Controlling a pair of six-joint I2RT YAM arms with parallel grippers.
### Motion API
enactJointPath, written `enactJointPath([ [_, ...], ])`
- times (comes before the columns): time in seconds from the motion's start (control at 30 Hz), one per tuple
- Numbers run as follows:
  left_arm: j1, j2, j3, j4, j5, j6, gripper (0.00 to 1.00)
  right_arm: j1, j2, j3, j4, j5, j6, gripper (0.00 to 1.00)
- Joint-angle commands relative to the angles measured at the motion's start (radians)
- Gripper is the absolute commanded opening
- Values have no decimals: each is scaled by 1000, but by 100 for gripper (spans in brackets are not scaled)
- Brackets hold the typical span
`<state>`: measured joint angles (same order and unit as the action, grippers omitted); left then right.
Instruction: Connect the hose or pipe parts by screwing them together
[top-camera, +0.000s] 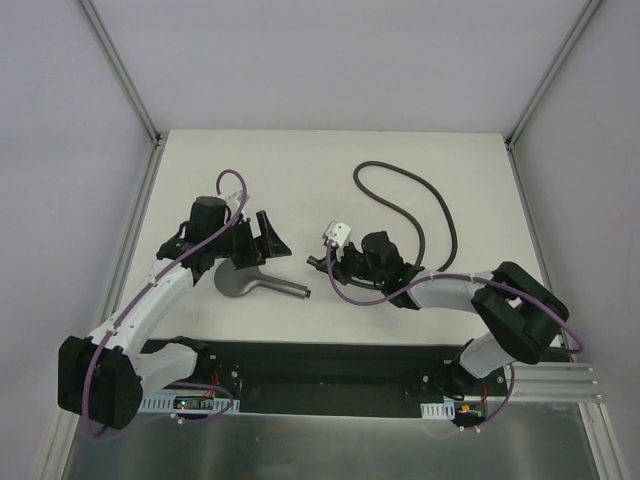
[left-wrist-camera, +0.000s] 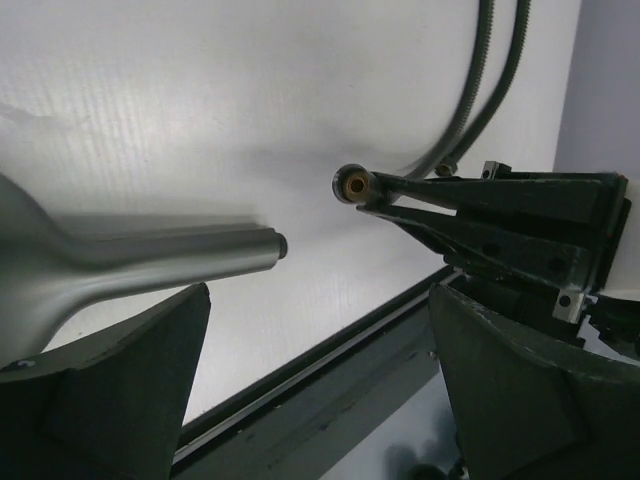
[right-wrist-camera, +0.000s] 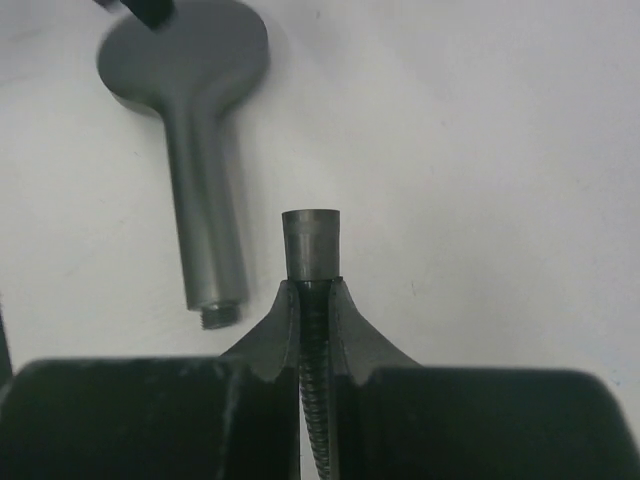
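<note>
Right gripper (right-wrist-camera: 311, 292) tight on hose (right-wrist-camera: 311, 245); left gripper (left-wrist-camera: 318, 330) spread, perhaps clear of shower head (right-wrist-camera: 190, 60).

White-black arms (top-camera: 160, 295), purple cables (top-camera: 228, 172), black fingers (left-wrist-camera: 110, 400)

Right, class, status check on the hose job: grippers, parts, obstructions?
Right gripper shut on hose fitting. Left gripper open beside shower head, not gripping. Parts apart, unthreaded; nothing between them.

White table (top-camera: 300, 170) under me, plain and matte. The dark grey shower head (top-camera: 248, 283) is lying flat on it, close to my side, round face to the left and handle pointing right. The thin hose (top-camera: 454, 230) loops across the far right part of the surface.
</note>
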<state>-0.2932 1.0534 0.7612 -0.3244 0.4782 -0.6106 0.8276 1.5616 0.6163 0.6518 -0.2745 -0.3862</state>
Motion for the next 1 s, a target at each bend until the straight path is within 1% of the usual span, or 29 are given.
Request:
enactJointPath([
  [0.0, 3, 51, -8, 157, 161, -73, 89, 34, -110, -36, 181, -45, 73, 1],
  [0.17, -1, 108, -25, 257, 262, -138, 87, 51, -140, -59, 216, -68, 109, 1],
  [0.33, -7, 134, -49, 307, 287, -161, 85, 59, -152, -75, 256, -77, 132, 1],
  [0.5, -18, 175, -66, 323, 321, -193, 76, 64, -153, -92, 308, -75, 156, 1],
  [0.6, -23, 195, -86, 360, 341, -213, 75, 65, -149, -93, 318, -81, 165, 1],
  [0.73, -37, 217, -88, 407, 370, -258, 71, 68, -138, -99, 344, -88, 178, 1],
  [0.83, -43, 230, -86, 429, 388, -271, 61, 68, -136, -107, 361, -88, 188, 1],
  [0.87, -46, 234, -88, 432, 395, -276, 55, 68, -137, -109, 365, -88, 190, 1],
  [0.9, -46, 235, -92, 436, 396, -278, 52, 67, -137, -110, 367, -88, 188, 1],
  [0.97, -46, 234, -99, 446, 398, -284, 42, 68, -132, -113, 368, -92, 188, 1],
])
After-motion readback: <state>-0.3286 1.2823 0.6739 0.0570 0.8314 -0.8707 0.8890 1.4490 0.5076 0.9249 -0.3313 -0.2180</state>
